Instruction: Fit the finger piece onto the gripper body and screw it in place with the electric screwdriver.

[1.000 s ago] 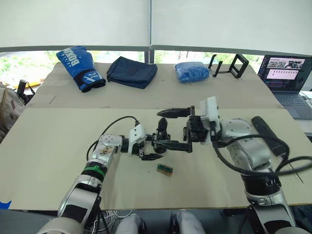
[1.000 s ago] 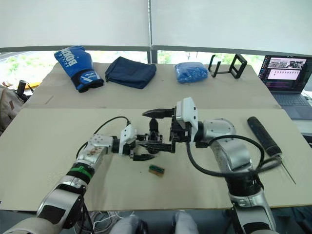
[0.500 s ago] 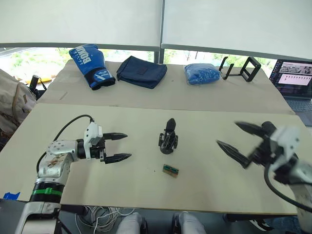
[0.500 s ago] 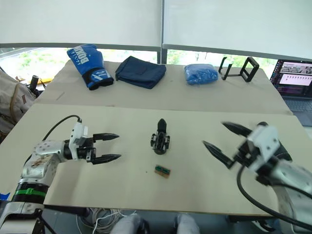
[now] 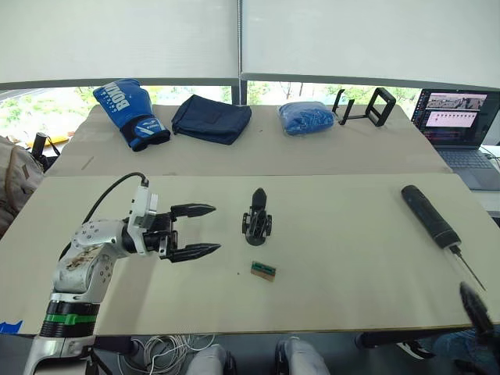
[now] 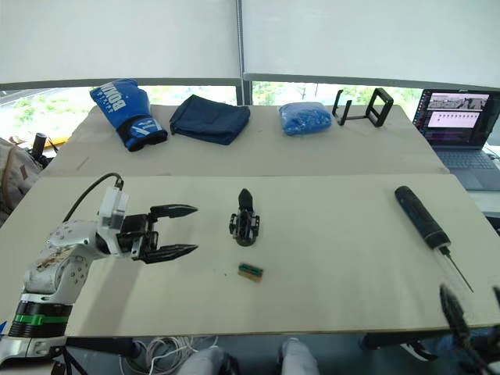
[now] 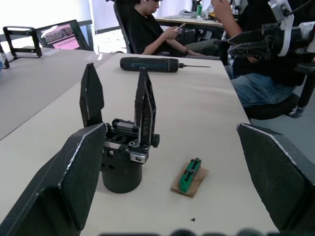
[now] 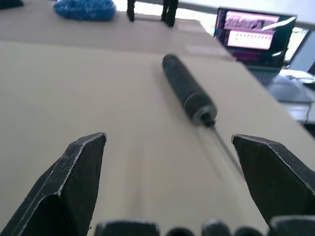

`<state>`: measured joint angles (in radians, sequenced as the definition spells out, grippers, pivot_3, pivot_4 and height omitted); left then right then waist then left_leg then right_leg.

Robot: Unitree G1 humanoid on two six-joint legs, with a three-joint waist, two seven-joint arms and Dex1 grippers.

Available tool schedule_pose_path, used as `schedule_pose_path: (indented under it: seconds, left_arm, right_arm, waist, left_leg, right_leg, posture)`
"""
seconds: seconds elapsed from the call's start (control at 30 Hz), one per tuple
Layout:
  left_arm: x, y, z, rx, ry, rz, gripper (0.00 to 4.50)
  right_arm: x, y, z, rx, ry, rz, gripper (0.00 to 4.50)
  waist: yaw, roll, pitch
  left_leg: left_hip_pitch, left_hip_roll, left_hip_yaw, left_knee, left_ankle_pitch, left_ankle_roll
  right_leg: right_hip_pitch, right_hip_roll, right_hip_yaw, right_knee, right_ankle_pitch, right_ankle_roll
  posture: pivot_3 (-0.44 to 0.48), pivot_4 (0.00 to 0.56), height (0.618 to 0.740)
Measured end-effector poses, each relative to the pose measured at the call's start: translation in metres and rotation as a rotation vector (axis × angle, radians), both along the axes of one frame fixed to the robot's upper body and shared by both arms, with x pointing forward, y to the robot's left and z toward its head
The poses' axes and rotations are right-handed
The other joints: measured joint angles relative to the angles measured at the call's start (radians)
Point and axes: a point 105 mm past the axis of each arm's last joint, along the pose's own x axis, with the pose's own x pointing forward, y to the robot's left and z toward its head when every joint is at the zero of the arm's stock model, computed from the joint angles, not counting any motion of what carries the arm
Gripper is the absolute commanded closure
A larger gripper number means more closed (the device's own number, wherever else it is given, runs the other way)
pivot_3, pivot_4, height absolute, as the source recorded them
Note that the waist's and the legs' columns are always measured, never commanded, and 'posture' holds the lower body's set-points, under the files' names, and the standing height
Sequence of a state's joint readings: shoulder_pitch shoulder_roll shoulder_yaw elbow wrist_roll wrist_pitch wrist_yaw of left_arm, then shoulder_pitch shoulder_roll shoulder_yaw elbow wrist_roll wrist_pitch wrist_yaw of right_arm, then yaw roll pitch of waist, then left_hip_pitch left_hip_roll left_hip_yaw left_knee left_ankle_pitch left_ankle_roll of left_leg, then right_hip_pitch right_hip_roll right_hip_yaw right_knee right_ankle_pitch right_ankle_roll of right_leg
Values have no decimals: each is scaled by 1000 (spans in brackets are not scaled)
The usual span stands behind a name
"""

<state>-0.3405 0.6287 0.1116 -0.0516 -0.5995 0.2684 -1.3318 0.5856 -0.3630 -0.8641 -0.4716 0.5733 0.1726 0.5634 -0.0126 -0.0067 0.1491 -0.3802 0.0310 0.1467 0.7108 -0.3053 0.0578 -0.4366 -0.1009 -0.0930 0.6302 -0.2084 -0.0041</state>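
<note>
The gripper body (image 5: 257, 218) stood upright in the middle of the near table (image 5: 336, 258), on its round base. In the left wrist view two black fingers rose from it, so the finger piece (image 7: 144, 105) looked to be sitting on it already, though which of the two it was could not be told. It stood alone, and nothing touched it.

The left gripper (image 5: 197, 231) hung just beside the gripper body, on its left, pointing at it with its two black fingers (image 5: 195, 209) spread apart and nothing between them. It was probably waiting there so it could hold the body steady.

The electric screwdriver (image 5: 428, 216) lay flat well off to the right, with its thin metal bit pointing toward the near edge. The right gripper (image 8: 172, 177) was low by that edge, with its fingers wide apart and empty, aimed at the screwdriver, most likely to pick it up next.

A small green-and-brown block (image 5: 263, 270) lay near the gripper body, toward the near edge. It did not block the way. On the far table sat a blue boxing glove (image 5: 127, 109), a dark blue cloth (image 5: 211, 117), a blue bag (image 5: 305, 116), a black stand (image 5: 367, 105) and a laptop (image 5: 459, 121). None of these were in the way.
</note>
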Motion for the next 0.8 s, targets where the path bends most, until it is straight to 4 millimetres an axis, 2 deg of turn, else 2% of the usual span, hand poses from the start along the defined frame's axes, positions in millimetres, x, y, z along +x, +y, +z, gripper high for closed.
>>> schedule_pose_path:
  seconds: [0.17,0.2,0.33,0.5,0.67,0.8]
  left_arm:
    - [11,-6,20,-28,-60,6,41]
    - [12,-6,20,-30,-60,10,41]
    - [12,-9,16,-29,-31,2,41]
    - [6,-13,17,-33,2,-13,41]
    - [0,-17,18,-29,11,-20,41]
    - [-2,-16,20,-21,16,-13,41]
  right_arm:
    - [53,-32,35,-46,51,44,0]
    - [62,-37,35,-35,76,54,0]
    - [96,-62,16,7,269,54,0]
    - [135,-65,-7,17,432,169,0]
    - [158,-64,-21,-16,514,215,0]
    - [166,-74,-26,-17,565,161,0]
  waist:
    - [2,0,0]
    - [4,0,0]
    - [7,0,1]
    - [1,0,1]
    - [2,0,1]
    - [2,0,1]
  left_leg:
    - [0,-1,1,0,3,10]
    - [0,-1,1,0,3,9]
    - [-3,-1,1,0,4,9]
    - [-3,-1,2,1,4,9]
    - [-3,-1,3,2,5,8]
    - [-3,-1,3,2,5,8]
  right_leg:
    - [0,4,1,-1,3,-5]
    - [1,7,1,-2,3,-6]
    - [-2,8,1,-2,3,-7]
    - [-1,8,1,-2,2,-5]
    - [-1,8,1,-2,2,-5]
    - [-1,7,1,-2,2,-5]
  posture:
    - [0,150,740]
    - [0,150,740]
    - [0,150,740]
    - [0,150,740]
    - [0,150,740]
    - [0,150,740]
